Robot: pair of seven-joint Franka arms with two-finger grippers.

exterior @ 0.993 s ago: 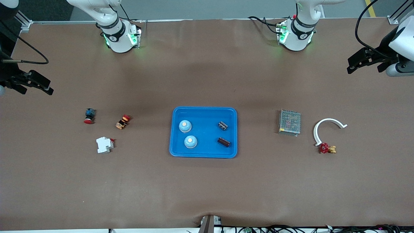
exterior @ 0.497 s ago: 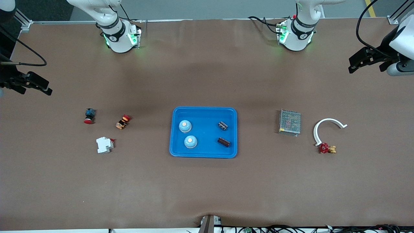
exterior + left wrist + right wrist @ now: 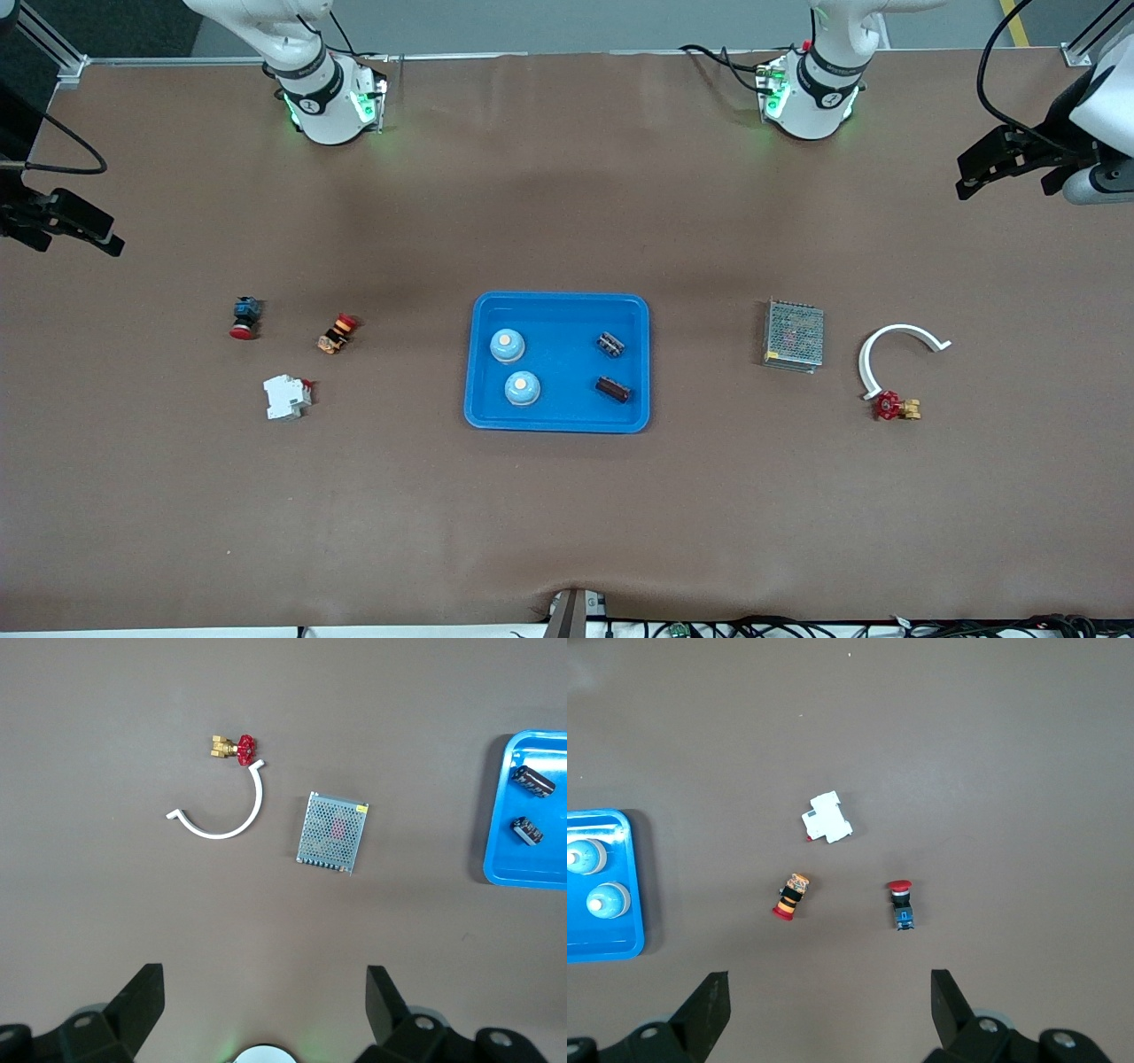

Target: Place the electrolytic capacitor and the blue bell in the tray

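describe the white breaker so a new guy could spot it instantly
Start at the blue tray mid-table and look toward the right arm's end, where three small parts lie on the mat. The breaker is the one nearest the front camera. It is a blocky white box; the two parts beside it are red-capped pushbuttons.

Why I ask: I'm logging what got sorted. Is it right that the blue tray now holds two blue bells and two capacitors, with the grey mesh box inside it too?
Not quite. The blue tray does hold two blue bells and two capacitors, but the grey mesh box lies on the table outside it, toward the left arm's end. The front view shows this.
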